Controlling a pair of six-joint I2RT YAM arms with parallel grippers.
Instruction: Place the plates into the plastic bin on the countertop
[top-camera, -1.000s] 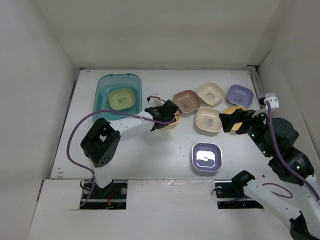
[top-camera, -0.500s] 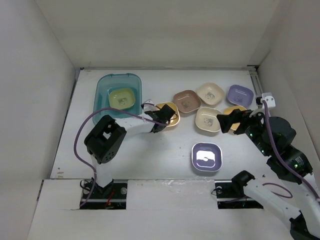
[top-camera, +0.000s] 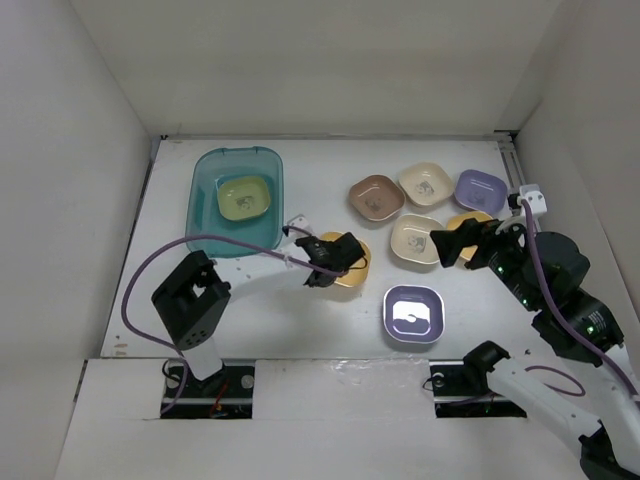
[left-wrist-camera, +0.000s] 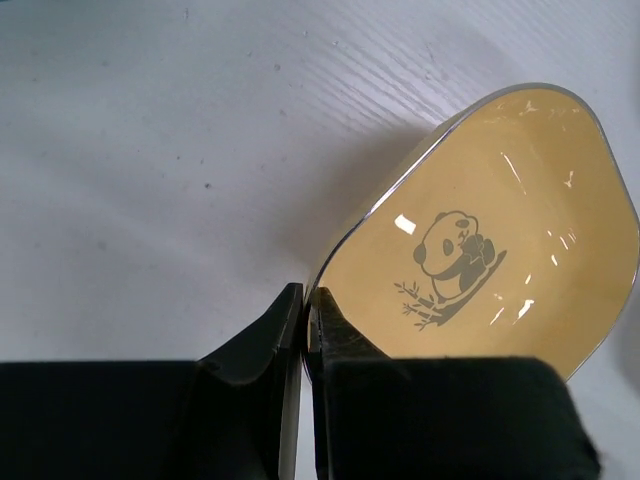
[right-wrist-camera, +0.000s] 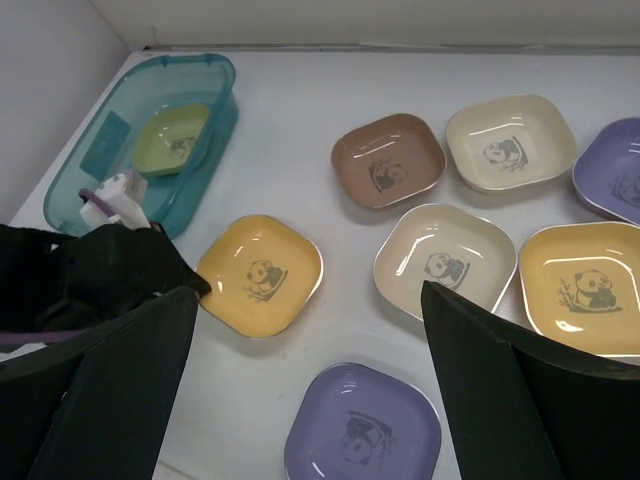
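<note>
My left gripper (left-wrist-camera: 305, 302) is shut on the near rim of a yellow-orange plate (left-wrist-camera: 480, 240) with a panda mark. The same plate (top-camera: 352, 270) sits just left of the countertop's middle, with my left gripper (top-camera: 325, 263) at its left edge. The teal plastic bin (top-camera: 205, 190) stands at the back left and holds a green plate (top-camera: 245, 197). My right gripper (top-camera: 452, 245) hangs open over the right-hand plates. Its fingers (right-wrist-camera: 120, 390) frame a lavender plate (right-wrist-camera: 363, 432) below, with nothing between them.
Loose plates lie on the right: brown (top-camera: 376, 198), cream (top-camera: 426, 184), lavender (top-camera: 480, 189), cream (top-camera: 415, 239), a part-hidden yellow one (top-camera: 470, 219) and a lavender one (top-camera: 413, 313) near the front. White walls enclose the countertop (top-camera: 300, 320). A purple cable (top-camera: 160, 270) loops off the left arm.
My left gripper has shut on the yellow-orange plate's rim and pulled it toward the near edge and slightly right. The right gripper stays open and has barely moved.
</note>
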